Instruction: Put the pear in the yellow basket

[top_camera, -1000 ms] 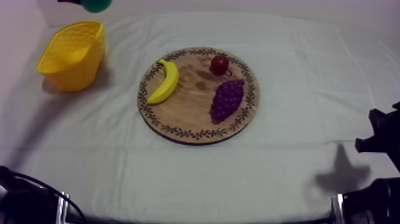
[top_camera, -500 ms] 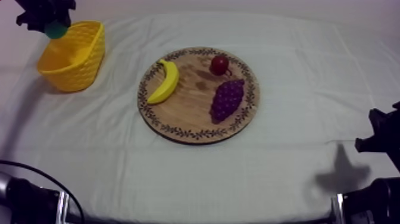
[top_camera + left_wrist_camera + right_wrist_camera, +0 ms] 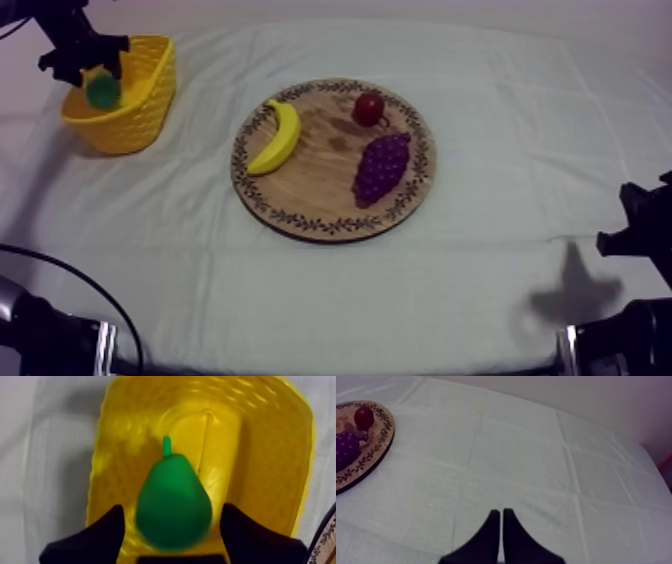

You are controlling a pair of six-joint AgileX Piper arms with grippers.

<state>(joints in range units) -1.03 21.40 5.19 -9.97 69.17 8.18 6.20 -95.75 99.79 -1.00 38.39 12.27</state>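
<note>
Left jaws hang spread over the yellow basket (image 3: 143, 108), the green pear (image 3: 172, 503) loose between them. Right jaws pressed together above the table (image 3: 536, 461).

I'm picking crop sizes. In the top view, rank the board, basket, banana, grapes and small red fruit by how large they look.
1. board
2. basket
3. banana and grapes: about alike, the banana longer and the grapes wider, so not ranked
4. small red fruit
</note>
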